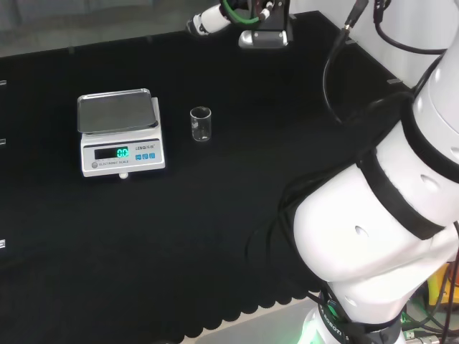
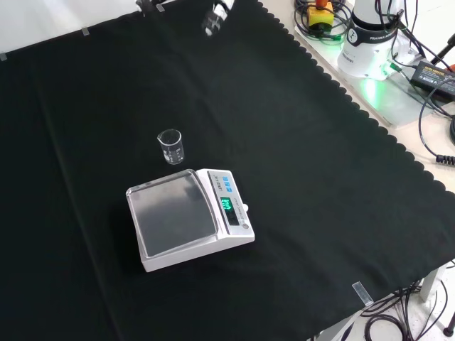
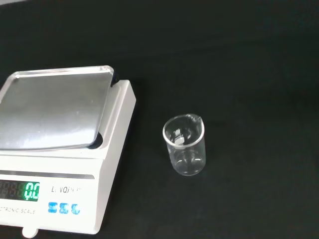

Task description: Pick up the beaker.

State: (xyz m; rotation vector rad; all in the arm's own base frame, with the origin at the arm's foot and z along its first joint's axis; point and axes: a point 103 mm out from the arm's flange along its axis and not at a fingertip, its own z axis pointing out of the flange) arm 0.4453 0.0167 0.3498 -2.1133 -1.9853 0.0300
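Observation:
A small clear glass beaker [image 1: 201, 124] stands upright on the black cloth, and it looks empty. In the head view it is just right of the scale. In the front view the beaker [image 2: 170, 146] is just beyond the scale's far corner. The wrist view looks at the beaker [image 3: 184, 145] from some way off, its spout turned away, with nothing touching it. A small white and black piece [image 2: 215, 19] hangs in at the front view's top edge, far from the beaker. It belongs to the hand.
A white scale [image 1: 120, 132] with a steel pan and a lit green display stands beside the beaker, also seen as the scale [image 2: 186, 219] [image 3: 60, 149]. The arm's white links [image 1: 387, 215] rise at the head view's right. The arm's base [image 1: 264, 32] sits at the cloth's edge.

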